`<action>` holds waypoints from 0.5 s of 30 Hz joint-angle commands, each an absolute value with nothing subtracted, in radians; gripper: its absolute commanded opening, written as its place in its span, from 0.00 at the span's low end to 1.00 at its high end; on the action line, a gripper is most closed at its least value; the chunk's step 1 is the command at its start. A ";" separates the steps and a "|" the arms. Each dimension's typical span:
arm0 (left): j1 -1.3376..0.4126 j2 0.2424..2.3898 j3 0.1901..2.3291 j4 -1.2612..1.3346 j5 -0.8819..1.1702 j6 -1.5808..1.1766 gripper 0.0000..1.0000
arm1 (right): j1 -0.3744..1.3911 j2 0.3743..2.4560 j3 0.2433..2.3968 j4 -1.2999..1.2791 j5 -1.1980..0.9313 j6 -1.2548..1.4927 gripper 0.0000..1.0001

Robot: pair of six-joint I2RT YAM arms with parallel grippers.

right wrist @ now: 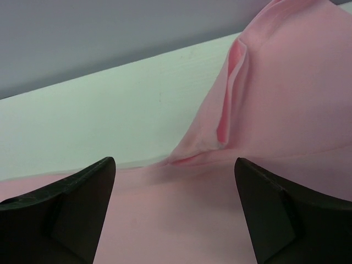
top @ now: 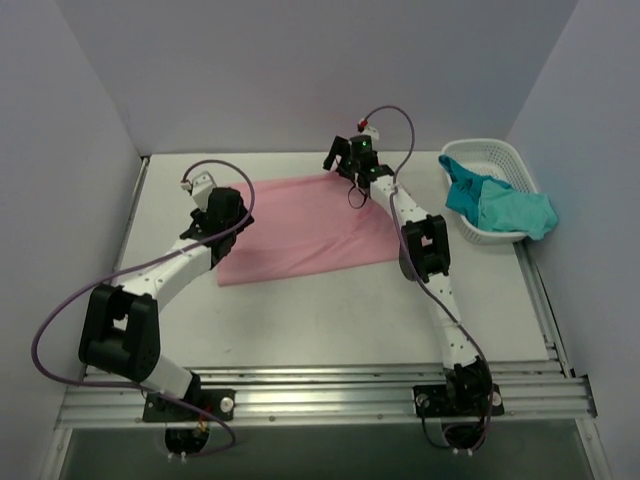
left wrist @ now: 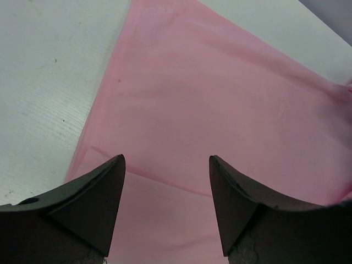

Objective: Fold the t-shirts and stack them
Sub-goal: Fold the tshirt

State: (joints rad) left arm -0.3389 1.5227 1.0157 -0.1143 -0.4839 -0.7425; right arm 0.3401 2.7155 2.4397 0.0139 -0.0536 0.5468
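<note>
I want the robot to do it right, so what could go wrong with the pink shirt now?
Both the left gripper and right gripper are open over the pink shirt, so a pinch might catch only one layer. The raised fold near the right gripper could bunch into a messy crease.

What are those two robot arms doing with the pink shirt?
They are getting ready to fold it. The pink t-shirt lies spread out on the table. The left gripper hangs open over the shirt's left side. The right gripper is open over the far edge, by a folded-over bit of fabric. Neither one is holding anything. The teal t-shirts sit in the white basket on the right, partly spilling over its rim.
</note>
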 commanded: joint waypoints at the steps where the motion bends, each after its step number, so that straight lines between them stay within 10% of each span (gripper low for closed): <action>1: -0.345 1.519 1.006 -0.063 -0.479 -0.719 0.71 | 0.357 2.729 2.510 0.100 -0.049 0.577 0.84; 15: -0.350 1.519 0.986 -0.058 -0.494 -0.704 0.71 | 0.357 2.781 2.560 0.149 0.029 0.584 0.79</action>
State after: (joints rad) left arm -0.3462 1.5227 0.9886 -0.1005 -0.4847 -0.7204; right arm 0.3561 2.7609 2.5214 0.1116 -0.0151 0.5797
